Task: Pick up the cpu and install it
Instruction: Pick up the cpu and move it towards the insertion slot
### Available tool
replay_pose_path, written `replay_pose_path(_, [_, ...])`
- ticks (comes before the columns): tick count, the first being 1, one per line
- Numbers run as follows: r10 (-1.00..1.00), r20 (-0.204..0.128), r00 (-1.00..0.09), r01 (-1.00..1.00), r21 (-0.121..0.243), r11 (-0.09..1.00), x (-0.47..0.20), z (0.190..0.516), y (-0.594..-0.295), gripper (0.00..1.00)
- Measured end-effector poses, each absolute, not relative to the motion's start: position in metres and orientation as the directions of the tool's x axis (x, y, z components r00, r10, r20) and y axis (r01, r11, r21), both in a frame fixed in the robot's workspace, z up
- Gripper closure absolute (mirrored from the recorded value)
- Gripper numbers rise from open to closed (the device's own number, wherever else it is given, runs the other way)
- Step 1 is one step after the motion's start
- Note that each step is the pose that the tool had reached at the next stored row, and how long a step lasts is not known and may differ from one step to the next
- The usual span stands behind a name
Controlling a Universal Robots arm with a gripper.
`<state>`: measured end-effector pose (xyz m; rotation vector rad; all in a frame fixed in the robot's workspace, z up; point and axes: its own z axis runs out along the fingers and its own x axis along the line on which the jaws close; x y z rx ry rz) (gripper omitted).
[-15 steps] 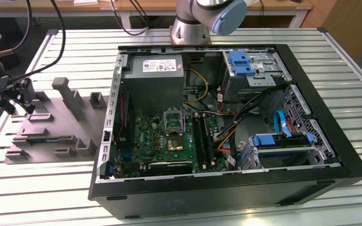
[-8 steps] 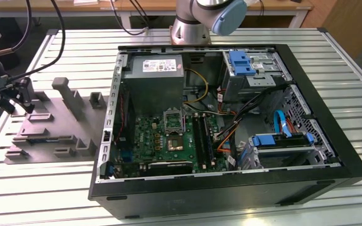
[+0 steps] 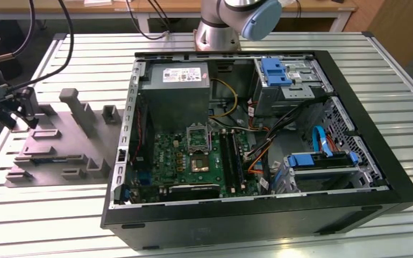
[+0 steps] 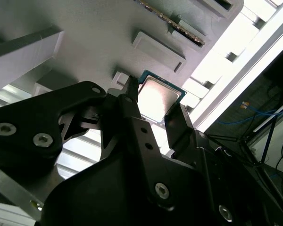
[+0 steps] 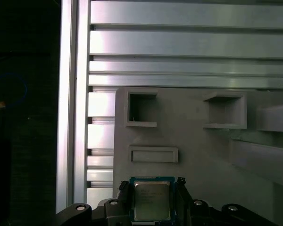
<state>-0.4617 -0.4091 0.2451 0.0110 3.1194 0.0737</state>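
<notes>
Gripper [image 5: 153, 184] at cpu [image 5: 152, 203]; fixture blocks [image 5: 153, 154] close around.

The gripper [image 5: 153, 184] points straight down, its fingers [image 4: 128, 101] pressed against opposite edges of the cpu [image 5: 152, 202].

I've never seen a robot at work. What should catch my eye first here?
The opened computer case, its green motherboard bare, sits in the middle of the slatted table. At the exterior view's left, the end effector hangs over a grey fixture; both wrist views show the small silvery cpu right at its tip.
</notes>
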Motion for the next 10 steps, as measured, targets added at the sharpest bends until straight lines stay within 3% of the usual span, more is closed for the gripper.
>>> replay_pose_path(10, [0.007,-0.021,-1.000,0.006,0.047,0.999,-0.4617,0.2473,-0.4091,0.53])
